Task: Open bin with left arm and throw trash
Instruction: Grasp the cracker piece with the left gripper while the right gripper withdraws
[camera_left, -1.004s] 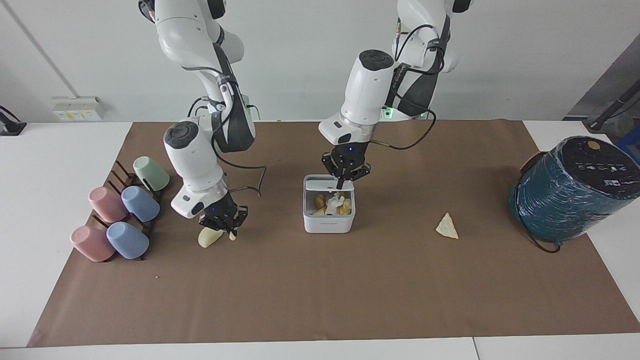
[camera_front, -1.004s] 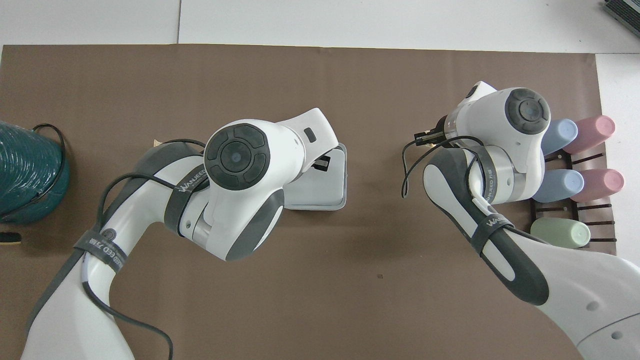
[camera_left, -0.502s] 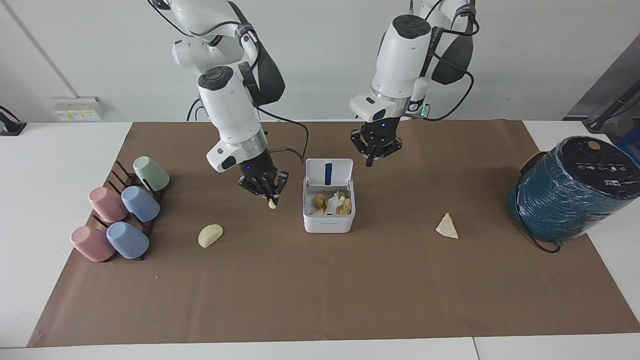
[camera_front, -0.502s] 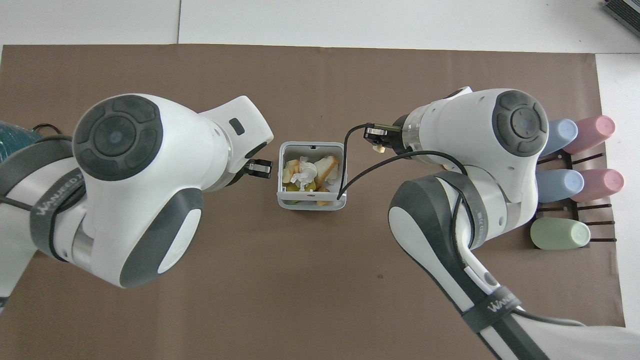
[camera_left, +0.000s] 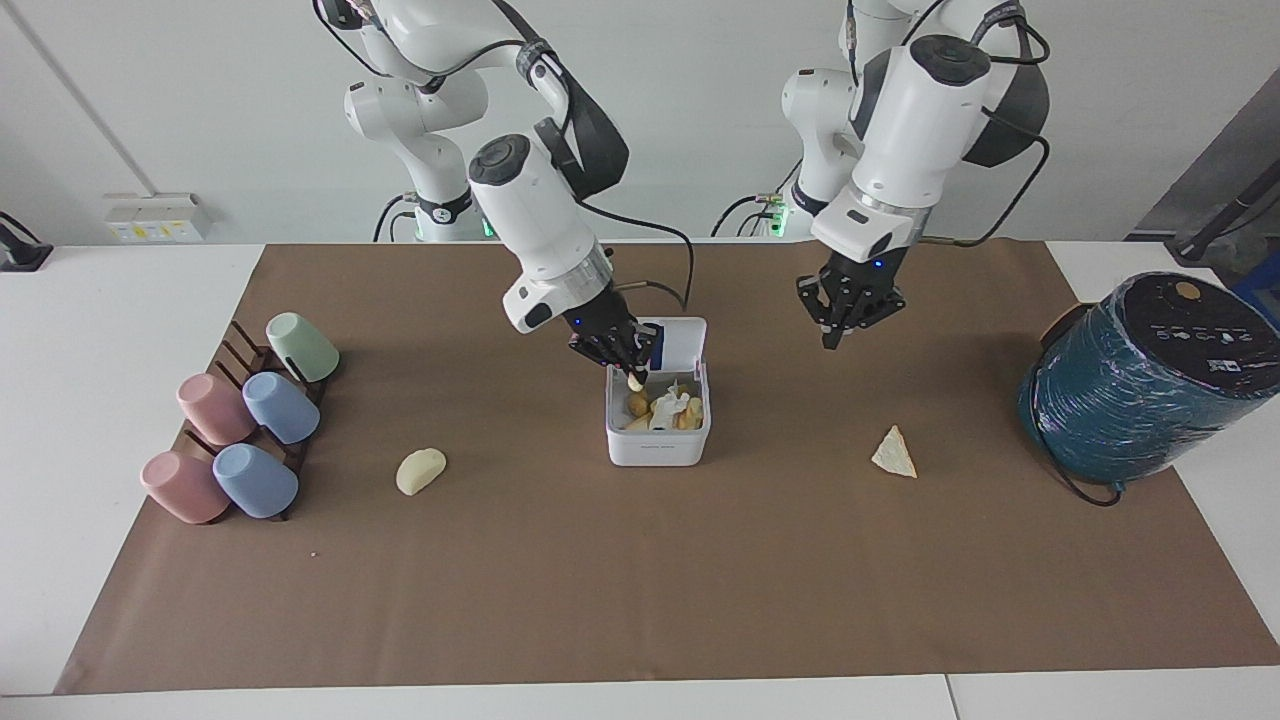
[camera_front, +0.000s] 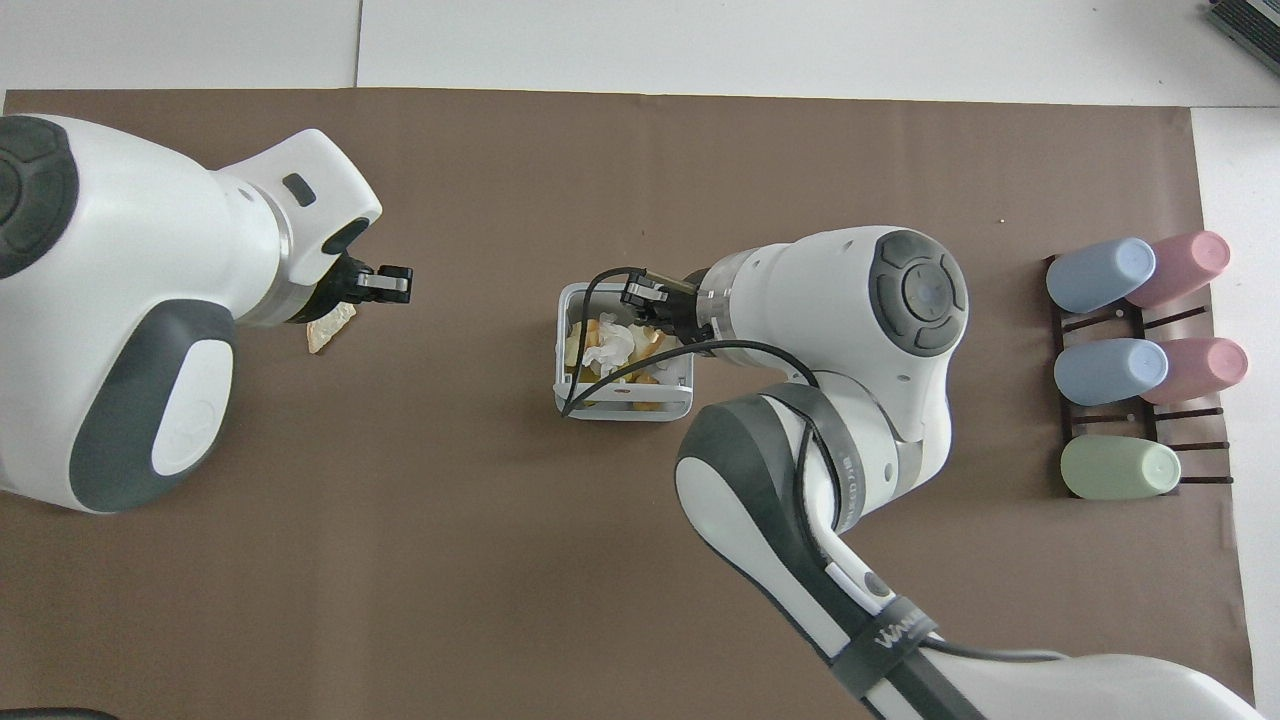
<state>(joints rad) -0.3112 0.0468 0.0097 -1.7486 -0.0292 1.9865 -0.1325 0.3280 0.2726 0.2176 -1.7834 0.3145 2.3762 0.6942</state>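
Note:
The white bin (camera_left: 657, 448) stands mid-mat with its lid (camera_left: 682, 340) upright and open, and scraps lie inside it. My right gripper (camera_left: 632, 375) hangs just over the bin's opening, shut on a small cream nugget of trash (camera_left: 635, 382). In the overhead view the right gripper (camera_front: 640, 295) covers part of the bin (camera_front: 626, 411). My left gripper (camera_left: 830, 338) is raised over the mat toward the left arm's end from the bin, shut and holding nothing. A rounded lump (camera_left: 421, 470) and a triangular wedge (camera_left: 895, 452) lie on the mat. The wedge (camera_front: 328, 332) peeks out beside the left gripper (camera_front: 385, 285).
A rack of pastel cups (camera_left: 240, 430) lies at the right arm's end of the mat, the same cups (camera_front: 1140, 350) showing from overhead. A big teal wrapped cylinder (camera_left: 1150, 375) stands at the left arm's end. Brown paper (camera_left: 640, 600) covers the table.
My right gripper lifted the nugget from beside the lump and carried it over the bin. My left gripper left the lid, rose and swung toward its own end; the lid stands open.

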